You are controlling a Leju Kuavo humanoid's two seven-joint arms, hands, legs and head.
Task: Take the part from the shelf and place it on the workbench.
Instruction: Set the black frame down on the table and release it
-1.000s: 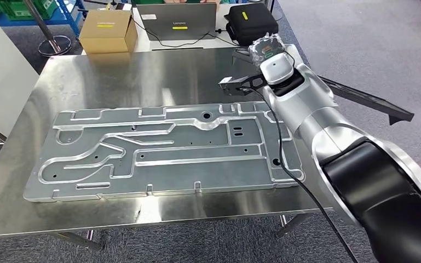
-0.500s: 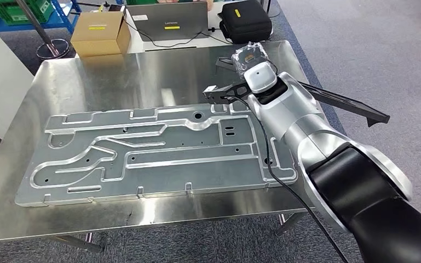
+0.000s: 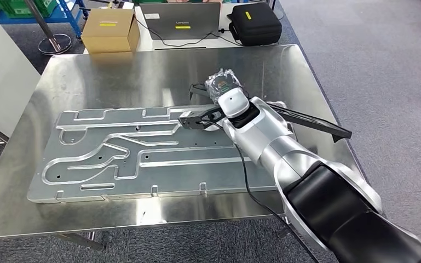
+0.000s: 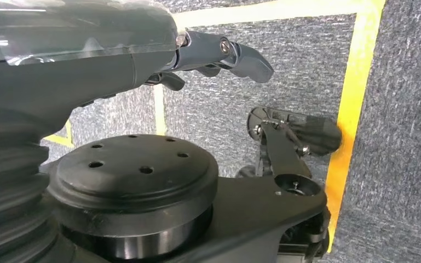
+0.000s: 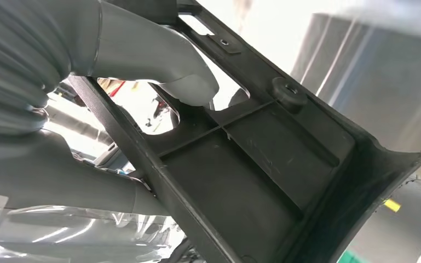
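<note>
My right hand (image 3: 223,86), wrapped in clear film, grips a long black plastic part (image 3: 313,121) and holds it above the steel workbench (image 3: 115,76). One end of the part hangs over the right portion of the large grey metal plate (image 3: 142,153); the other end sticks out past the bench's right edge. In the right wrist view my grey thumb (image 5: 161,66) presses on the ribbed inner face of the black part (image 5: 252,164). The left wrist view has my left hand (image 4: 219,55) hanging over grey carpet, fingers apart and holding nothing.
The grooved metal plate covers most of the bench's middle and front. Behind the bench sit a cardboard box (image 3: 109,30), a laptop (image 3: 180,19) and a black case (image 3: 254,24). A white cabinet (image 3: 3,66) stands at the left. Yellow tape (image 4: 356,93) marks the floor.
My right arm has swung the black part left and nearer, from the bench's far right corner to above the plate's right portion. The camera has also shifted a little.
</note>
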